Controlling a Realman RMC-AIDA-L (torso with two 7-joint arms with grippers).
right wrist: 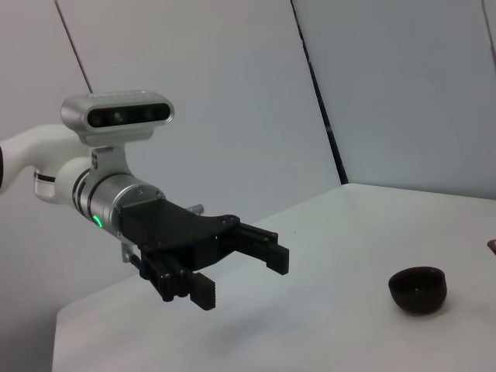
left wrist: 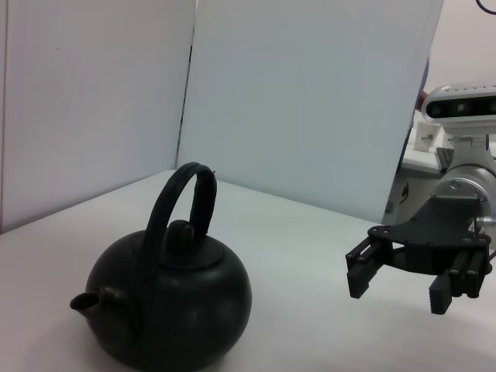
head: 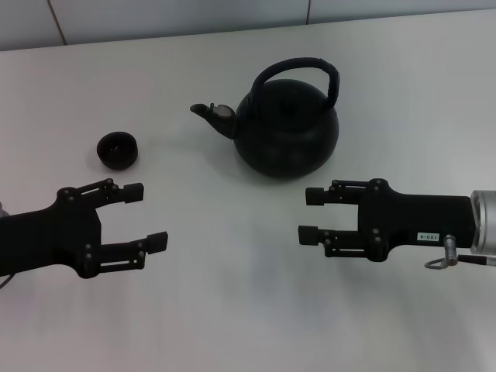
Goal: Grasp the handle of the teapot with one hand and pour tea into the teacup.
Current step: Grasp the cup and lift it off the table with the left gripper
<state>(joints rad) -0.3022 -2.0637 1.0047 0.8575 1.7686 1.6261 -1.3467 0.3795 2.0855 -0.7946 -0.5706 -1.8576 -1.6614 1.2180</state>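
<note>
White table point(head: 232, 310) with two idle arms, nothing held
Left gripper point(head: 149, 217) open at near left, teacup point(head: 118, 149) just beyond it; teapot point(head: 287, 129) upright at far centre, handle point(head: 298, 71) arched overhead; right gripper point(head: 312, 215) open at near right

White table point(head: 232, 310) w/ pale wall panels point(left wrist: 310, 93) behind

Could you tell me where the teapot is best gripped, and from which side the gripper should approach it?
Grip the teapot by the top of its arched handle, which stands clear above the lid. The right gripper, open and nearest, could probably come from above, fingers either side of the bar. The spout points toward the teacup, so little turning seems needed.
</note>
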